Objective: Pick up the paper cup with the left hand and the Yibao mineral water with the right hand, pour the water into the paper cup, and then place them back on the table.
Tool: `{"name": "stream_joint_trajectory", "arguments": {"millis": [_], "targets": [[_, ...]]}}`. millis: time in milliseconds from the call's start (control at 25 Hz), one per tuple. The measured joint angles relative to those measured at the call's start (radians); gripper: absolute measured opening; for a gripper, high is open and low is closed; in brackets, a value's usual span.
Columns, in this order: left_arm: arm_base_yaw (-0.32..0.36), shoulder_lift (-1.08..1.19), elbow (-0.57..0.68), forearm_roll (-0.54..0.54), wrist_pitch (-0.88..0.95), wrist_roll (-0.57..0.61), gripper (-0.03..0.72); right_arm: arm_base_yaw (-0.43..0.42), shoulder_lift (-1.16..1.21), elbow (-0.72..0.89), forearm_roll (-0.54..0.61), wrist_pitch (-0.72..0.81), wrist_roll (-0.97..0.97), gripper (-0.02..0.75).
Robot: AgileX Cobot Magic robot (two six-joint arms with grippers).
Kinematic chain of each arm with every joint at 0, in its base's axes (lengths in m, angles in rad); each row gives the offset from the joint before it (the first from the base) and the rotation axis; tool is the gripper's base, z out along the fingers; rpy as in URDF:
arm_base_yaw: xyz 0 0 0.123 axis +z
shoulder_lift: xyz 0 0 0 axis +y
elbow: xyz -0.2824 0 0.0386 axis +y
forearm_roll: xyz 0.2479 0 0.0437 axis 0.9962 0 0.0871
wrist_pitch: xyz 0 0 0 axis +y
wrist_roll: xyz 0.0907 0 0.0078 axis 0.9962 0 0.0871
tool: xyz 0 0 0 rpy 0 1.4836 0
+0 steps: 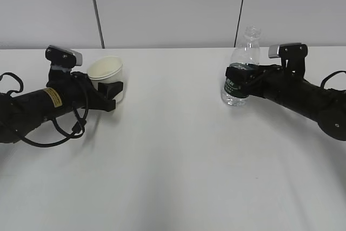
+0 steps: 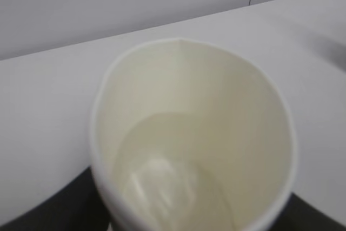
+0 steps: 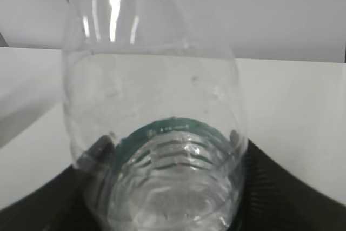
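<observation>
The white paper cup [image 1: 106, 70] is held tilted on the left of the table [image 1: 173, 166]. My left gripper [image 1: 111, 91], on the arm with the yellow sticker, is shut on its lower body. In the left wrist view the paper cup [image 2: 194, 133] fills the frame, with a black finger [image 2: 43, 212] pressed against each side. The Yibao mineral water [image 1: 241, 60], clear with a green label and no cap, stands upright on the right. My right gripper [image 1: 238, 83] is shut on its label band. From the right wrist the bottle [image 3: 157, 106] shows between black fingers [image 3: 289, 187]. Whether either base touches the table I cannot tell.
A pale wall with dark vertical seams [image 1: 96, 9] runs behind the table's far edge. Black cables [image 1: 59, 136] loop below the left arm. A wide stretch of white tabletop separates the two arms.
</observation>
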Motion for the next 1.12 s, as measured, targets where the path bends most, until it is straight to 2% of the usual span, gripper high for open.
{"name": "stream_joint_trajectory", "arguments": {"millis": [1120], "targets": [[0.0, 0.061, 0.0, -0.044, -0.066, 0.025, 0.398, 0.0, 0.0, 0.0, 0.0, 0.0, -0.004, 0.464]]}}
